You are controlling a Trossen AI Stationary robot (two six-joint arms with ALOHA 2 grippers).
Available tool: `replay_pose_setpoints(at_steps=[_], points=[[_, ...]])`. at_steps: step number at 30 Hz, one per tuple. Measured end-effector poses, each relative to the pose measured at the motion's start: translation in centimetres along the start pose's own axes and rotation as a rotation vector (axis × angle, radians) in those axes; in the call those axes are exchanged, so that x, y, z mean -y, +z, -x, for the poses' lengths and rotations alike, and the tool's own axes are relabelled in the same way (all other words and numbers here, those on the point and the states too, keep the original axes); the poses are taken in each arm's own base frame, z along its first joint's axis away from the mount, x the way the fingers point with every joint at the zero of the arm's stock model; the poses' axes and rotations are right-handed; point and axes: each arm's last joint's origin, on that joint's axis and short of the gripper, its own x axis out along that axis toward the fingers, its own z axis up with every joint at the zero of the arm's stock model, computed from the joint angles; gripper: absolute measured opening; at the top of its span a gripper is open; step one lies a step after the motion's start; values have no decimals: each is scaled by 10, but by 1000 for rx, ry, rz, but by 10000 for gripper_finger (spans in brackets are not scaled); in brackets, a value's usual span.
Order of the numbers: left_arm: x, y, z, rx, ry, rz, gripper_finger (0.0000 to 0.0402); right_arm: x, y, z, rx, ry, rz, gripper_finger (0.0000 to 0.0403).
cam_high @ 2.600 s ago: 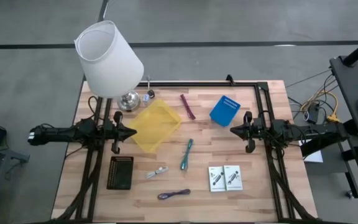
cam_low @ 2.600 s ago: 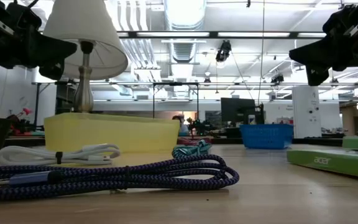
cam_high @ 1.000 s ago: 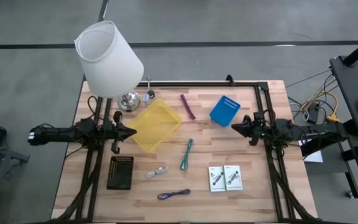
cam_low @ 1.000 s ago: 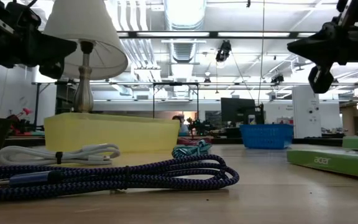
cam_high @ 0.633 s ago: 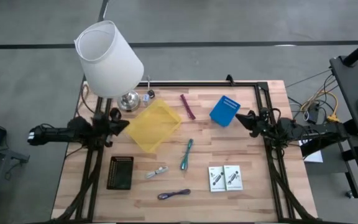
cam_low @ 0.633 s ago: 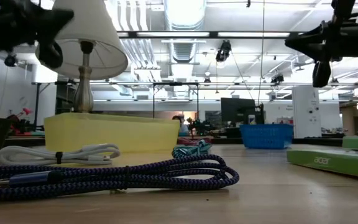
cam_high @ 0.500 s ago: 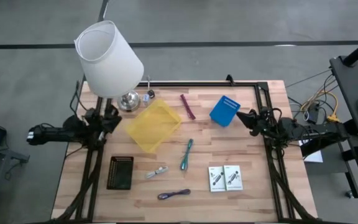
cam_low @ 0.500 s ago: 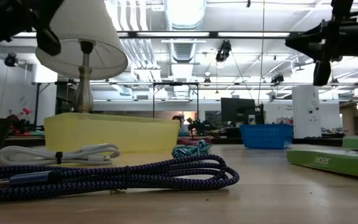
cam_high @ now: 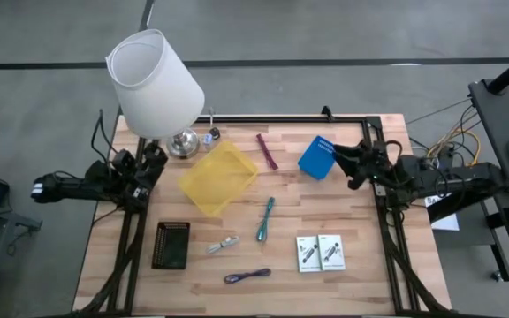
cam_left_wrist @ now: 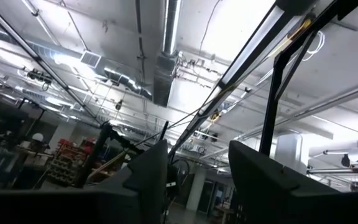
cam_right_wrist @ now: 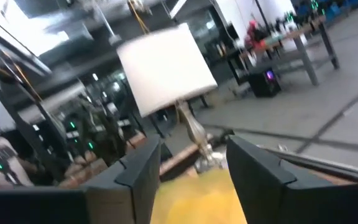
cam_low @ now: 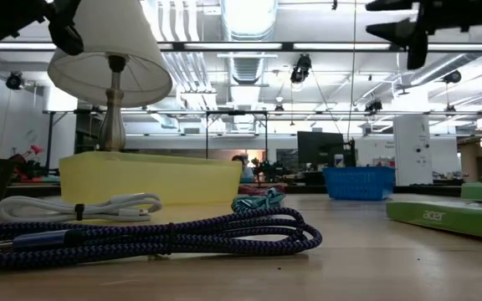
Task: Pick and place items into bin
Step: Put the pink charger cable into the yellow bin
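Note:
The items lie loose on the wooden table: a bundled teal cable [cam_high: 265, 219], a bundled purple-red cable [cam_high: 266, 151], a coiled purple cord [cam_high: 246, 276], a white cable [cam_high: 223, 245] and two white packets [cam_high: 321, 253]. A yellow bin [cam_high: 219, 178] stands left of the middle. My left gripper [cam_high: 160, 157] hangs open above the table's left edge, tipped upward, beside the lamp's base; its fingers [cam_left_wrist: 148, 180] hold nothing. My right gripper [cam_high: 336, 159] is open and high above the table's right side, next to the blue basket [cam_high: 319, 156], with the lamp and yellow bin ahead of it.
A white lamp [cam_high: 155, 84] stands at the far left corner on a silvery base [cam_high: 183, 142]. A black mesh basket [cam_high: 171, 245] sits near the left front. A dark frame [cam_high: 360, 119] runs along the far and side edges. Bare wood shows around the middle.
My left gripper has drawn back toward the table's left edge, risen and tipped upward. My right gripper has risen and gone toward the far edge, up beside the blue basket; its fingers have parted. The items lie as before.

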Motion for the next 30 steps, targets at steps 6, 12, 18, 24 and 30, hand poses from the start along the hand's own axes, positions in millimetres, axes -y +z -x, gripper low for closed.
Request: replay_pose_setpoints(at_steps=[6,12,18,24,30], points=[[1,4,-1,20,-8,81,159,-17,10,-30,-113,-112,-50,178],[2,5,0,34,-13,102,160,-23,13,-61,-162,-209,27,176],[1,4,-1,24,-10,102,160,-22,5,-90,-260,-272,-4,169],[1,3,-1,22,-8,103,160,-25,-2,-124,-332,-268,23,168],[1,4,-1,25,-10,108,160,-20,-11,-160,-435,-381,65,180]])
